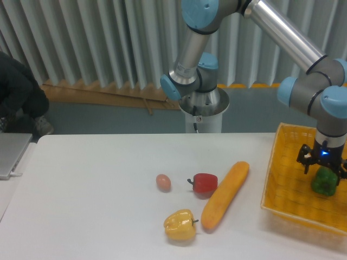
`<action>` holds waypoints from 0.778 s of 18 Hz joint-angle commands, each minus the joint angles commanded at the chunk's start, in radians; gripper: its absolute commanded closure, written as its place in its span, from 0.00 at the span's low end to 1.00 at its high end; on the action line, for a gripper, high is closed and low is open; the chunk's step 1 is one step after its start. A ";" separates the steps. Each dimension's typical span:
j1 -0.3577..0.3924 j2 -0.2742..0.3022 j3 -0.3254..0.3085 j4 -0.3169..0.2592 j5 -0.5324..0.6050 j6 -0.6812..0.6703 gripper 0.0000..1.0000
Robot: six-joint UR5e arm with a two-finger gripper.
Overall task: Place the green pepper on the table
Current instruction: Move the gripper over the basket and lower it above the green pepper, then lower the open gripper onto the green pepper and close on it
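- Step in hand: pick-up. The tool (325,169) sits low over the green pepper (325,182), which lies inside the yellow basket (287,184) at the right edge of the worktop (97,200).
- Tool state: fingers apart, straddling the top of the pepper; no clamp visible.
- Next move, as judged: close on the pepper, lift clear of the basket wall, carry left to bare worktop away from the carrot (225,194) and red pepper (204,183).

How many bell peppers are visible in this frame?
3. The red pepper and yellow pepper lie on the table; the green pepper sits in the basket, under the gripper.
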 joint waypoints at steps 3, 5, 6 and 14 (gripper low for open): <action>0.012 -0.018 0.011 0.006 -0.020 0.005 0.00; 0.011 -0.026 0.012 0.011 -0.020 0.005 0.00; 0.011 -0.029 0.011 0.014 -0.020 0.006 0.00; 0.006 -0.046 -0.001 0.035 -0.020 0.006 0.00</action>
